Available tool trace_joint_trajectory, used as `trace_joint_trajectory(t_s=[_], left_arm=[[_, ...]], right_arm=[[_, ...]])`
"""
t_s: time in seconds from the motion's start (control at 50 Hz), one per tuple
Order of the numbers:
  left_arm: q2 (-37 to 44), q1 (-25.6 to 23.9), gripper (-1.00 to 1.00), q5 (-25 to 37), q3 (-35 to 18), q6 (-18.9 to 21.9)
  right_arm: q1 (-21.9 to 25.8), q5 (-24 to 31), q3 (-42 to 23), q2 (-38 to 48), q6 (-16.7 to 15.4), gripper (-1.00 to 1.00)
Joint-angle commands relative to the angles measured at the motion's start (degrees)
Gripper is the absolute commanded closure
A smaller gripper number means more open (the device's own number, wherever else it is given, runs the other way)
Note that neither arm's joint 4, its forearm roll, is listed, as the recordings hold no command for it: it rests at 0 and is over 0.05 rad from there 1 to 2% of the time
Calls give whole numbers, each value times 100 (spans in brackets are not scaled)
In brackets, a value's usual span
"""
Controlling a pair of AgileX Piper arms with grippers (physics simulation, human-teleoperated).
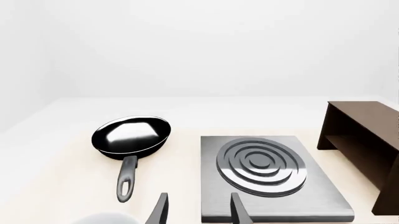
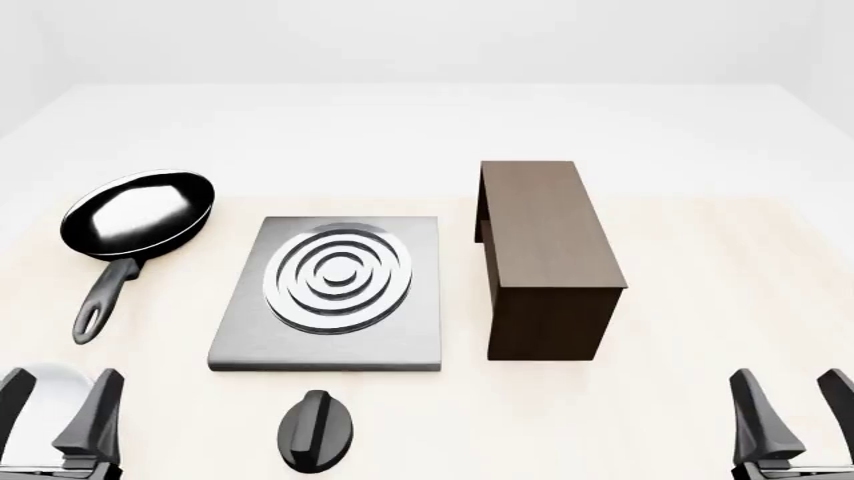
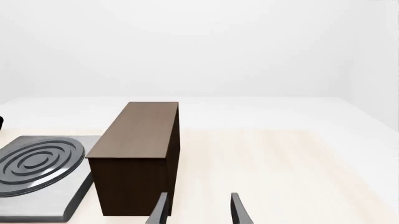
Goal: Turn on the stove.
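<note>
Stove: I see the grey slab [image 2: 334, 300] lying flat at the middle of the table [image 2: 694, 130] in my front view, its silver rings [image 2: 339, 276] concentric on top.
Knob: the small round black knob [image 2: 318, 430] sits on the table at 6 o'clock from the slab, just beside its near edge but apart from it; its raised bar runs roughly from 12 to 6 o'clock, tilted slightly.
Left gripper: my left gripper [image 2: 56, 415] is low at the front view's 7 o'clock corner, jaws spread apart with nothing between them. It is well apart from the knob, which lies at its 3 o'clock. In the left wrist view the two fingers [image 1: 159, 210] frame bare table and the slab's near corner.
Right gripper: my right gripper [image 2: 790, 410] is at the 5 o'clock corner, jaws likewise spread and holding nothing, over bare table.
Frying pan: the black pan [image 2: 138, 215] sits at 10 o'clock from the slab, handle [image 2: 104, 300] pointing toward my side.
Wooden box: the dark brown box [image 2: 547, 255] stands at 3 o'clock from the slab, near it without touching.
White object: something pale and rounded [image 2: 47, 405] lies under my left gripper; I cannot tell what it is.
</note>
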Motion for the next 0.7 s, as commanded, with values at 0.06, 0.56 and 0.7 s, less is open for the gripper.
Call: trace_joint_trajectory(t_s=[0.06,0.56,0.7], left_arm=[[15,-33,-100,141,-165,-20],[1171,-542,-100,1926,-2784,43],[1727,-599,-100,1914,-2994,-271]], right_arm=[[-9,-13,-18,15,-20,-100],[-9,-14,-18,15,-22,-100],[-9,-15,-18,14,-23,-100]])
